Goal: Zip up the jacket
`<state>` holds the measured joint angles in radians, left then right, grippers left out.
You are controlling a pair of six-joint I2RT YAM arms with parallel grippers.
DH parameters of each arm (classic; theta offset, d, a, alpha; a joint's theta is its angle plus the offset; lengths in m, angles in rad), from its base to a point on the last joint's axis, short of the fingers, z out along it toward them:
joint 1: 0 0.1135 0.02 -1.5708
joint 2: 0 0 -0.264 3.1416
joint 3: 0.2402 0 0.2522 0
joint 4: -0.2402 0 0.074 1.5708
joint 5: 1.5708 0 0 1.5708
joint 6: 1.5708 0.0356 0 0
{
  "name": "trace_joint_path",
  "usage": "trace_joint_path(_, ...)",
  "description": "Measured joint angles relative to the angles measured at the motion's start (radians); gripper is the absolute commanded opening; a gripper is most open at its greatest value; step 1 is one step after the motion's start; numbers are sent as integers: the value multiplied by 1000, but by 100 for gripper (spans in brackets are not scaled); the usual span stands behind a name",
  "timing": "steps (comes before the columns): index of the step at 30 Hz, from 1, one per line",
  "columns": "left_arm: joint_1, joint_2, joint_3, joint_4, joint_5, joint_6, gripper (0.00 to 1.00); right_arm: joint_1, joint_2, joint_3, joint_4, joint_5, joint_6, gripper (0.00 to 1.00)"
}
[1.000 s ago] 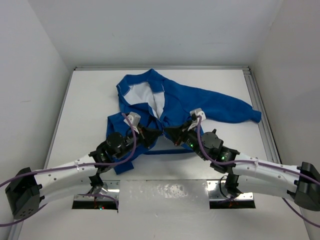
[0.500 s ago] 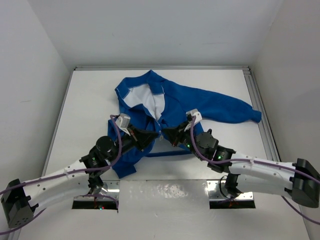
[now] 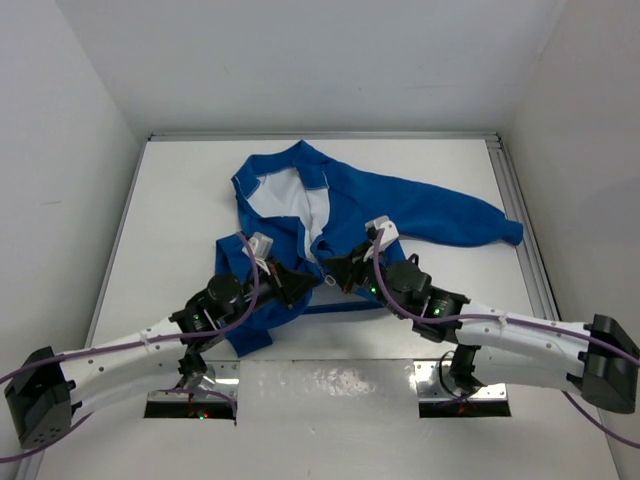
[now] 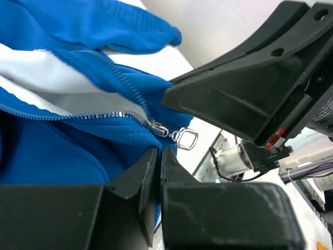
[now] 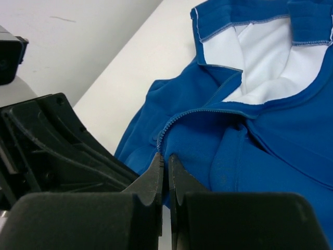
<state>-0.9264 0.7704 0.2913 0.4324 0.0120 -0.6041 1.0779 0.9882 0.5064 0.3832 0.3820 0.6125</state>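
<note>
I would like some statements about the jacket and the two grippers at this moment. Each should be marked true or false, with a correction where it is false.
1. The jacket is blue with a white lining. True.
2. The front is zipped closed up to the collar. False: the zipper is open, and its slider sits at the bottom end.
3. The left gripper holds the metal pull between its fingers. False: the pull hangs free just above the fingertips.
4. One sleeve stretches toward the right edge of the table. True.
5. The right gripper is on the collar. False: it is at the lower front, close to the left gripper.
</note>
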Motion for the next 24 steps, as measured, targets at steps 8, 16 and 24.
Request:
trace_joint_path(8, 5, -52, 16, -82, 8, -2, 0, 0, 33, -1, 4, 28, -1, 0)
trace_joint_path(16, 6, -56, 16, -85, 51, -22, 0, 0, 23, -20, -32, 37, 29, 0)
trace_joint_path(24, 6, -43, 29, -130, 90, -22, 0, 6, 3, -20, -127, 29, 73, 6)
